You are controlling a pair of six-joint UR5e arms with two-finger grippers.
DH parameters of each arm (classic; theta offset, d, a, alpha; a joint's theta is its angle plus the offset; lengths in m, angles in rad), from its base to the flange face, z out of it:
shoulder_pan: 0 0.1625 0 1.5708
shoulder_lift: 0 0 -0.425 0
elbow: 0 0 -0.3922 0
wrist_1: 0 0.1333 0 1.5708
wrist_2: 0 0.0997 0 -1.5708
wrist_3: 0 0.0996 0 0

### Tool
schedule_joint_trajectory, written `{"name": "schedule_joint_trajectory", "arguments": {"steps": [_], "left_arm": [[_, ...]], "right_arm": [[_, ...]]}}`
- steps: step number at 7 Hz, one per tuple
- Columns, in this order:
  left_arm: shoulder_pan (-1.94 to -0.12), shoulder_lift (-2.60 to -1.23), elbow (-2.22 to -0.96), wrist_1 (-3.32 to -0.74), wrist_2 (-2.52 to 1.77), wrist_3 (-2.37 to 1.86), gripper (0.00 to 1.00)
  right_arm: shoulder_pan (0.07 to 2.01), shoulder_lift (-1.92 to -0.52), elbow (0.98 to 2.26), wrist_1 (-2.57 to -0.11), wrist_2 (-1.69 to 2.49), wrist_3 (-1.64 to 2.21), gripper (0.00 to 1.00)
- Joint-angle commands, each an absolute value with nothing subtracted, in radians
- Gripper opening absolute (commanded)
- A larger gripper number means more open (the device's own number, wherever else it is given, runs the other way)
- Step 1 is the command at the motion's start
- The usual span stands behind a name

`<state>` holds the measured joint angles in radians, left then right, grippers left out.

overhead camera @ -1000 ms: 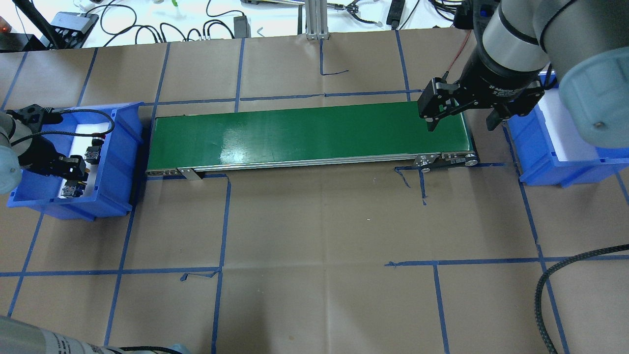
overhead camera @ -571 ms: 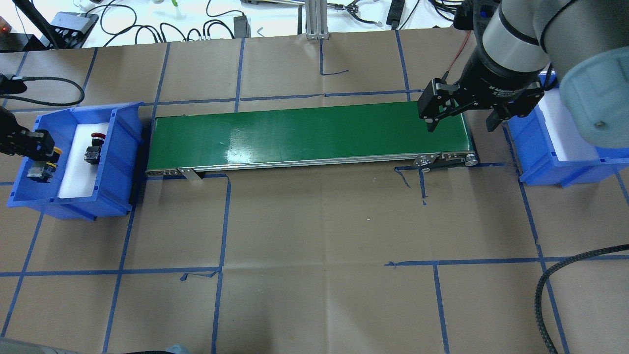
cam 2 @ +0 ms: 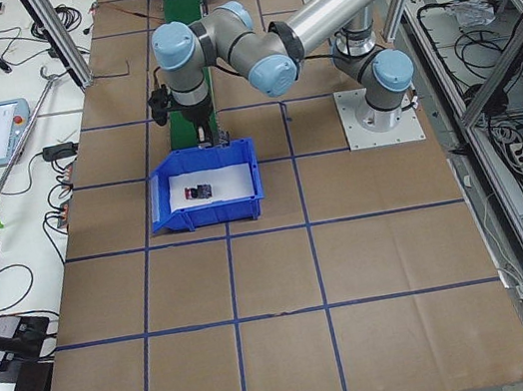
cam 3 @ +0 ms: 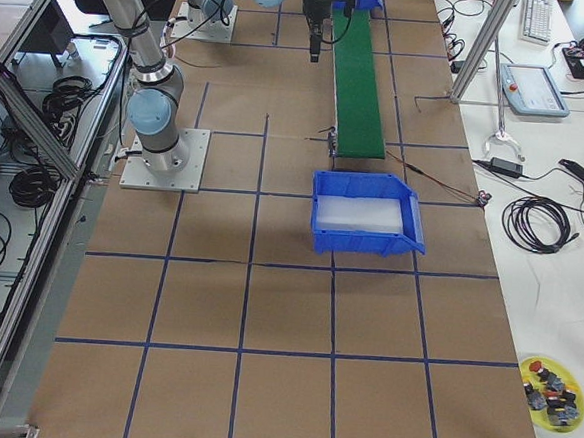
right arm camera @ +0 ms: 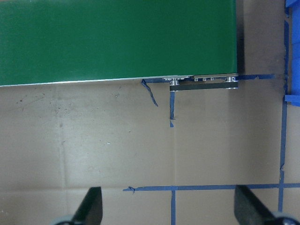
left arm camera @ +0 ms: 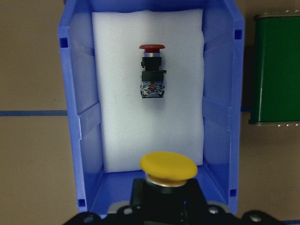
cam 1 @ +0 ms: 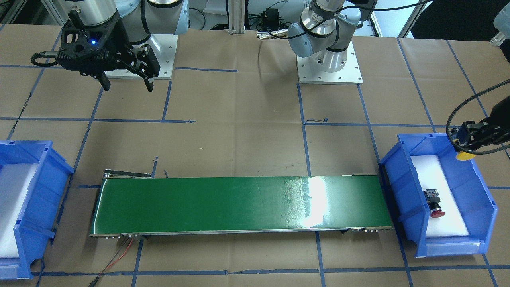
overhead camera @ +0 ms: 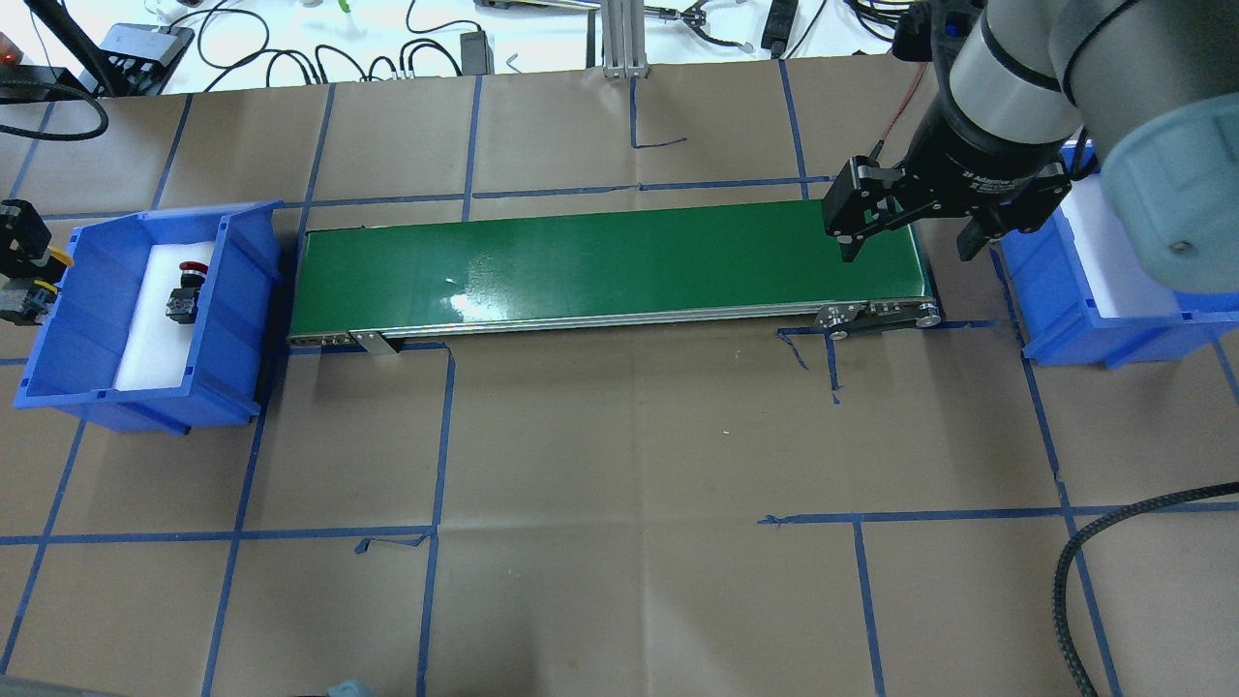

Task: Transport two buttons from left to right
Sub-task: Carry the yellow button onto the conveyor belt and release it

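Observation:
My left gripper (overhead camera: pixel 24 279) is shut on the yellow-capped button (left arm camera: pixel 168 166) and holds it in the air over the outer end of the left blue bin (overhead camera: pixel 242 254). The yellow cap also shows in the front view (cam 1: pixel 465 156), under the gripper (cam 1: pixel 476 135). The red-capped button (overhead camera: pixel 184 290) lies on its side on the white foam in that bin, and shows in the left wrist view (left arm camera: pixel 152 70). My right gripper (overhead camera: pixel 910 250) is open and empty above the table beside the right end of the green conveyor belt (overhead camera: pixel 619 261).
The right blue bin (overhead camera: pixel 1065 290) with white foam stands just past the belt's right end, partly under my right arm. Blue tape lines cross the brown paper table. A black cable (overhead camera: pixel 1084 552) loops at the front right.
My left gripper has come up out of the left bin with the yellow button and moved toward the bin's outer end. The red button and my right arm have not moved.

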<state>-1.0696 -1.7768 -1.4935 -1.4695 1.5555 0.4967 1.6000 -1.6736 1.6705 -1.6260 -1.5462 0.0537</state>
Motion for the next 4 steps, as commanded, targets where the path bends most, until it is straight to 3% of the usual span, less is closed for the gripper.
{"name": "schedule_joint_trajectory", "arguments": {"steps": [1,4], "left_arm": [[-1.255,-1.795,-1.464,-1.463,1.555,0.282,0.00],[-1.446,-1.882,-1.463,-1.413,1.572,0.062,0.00]], "right_arm": [[1.600,-1.672,1.671,-1.626,-1.546,0.054,1.00],[1.600,-1.672,1.671,-1.626,-1.546,0.054,1.00]]}}
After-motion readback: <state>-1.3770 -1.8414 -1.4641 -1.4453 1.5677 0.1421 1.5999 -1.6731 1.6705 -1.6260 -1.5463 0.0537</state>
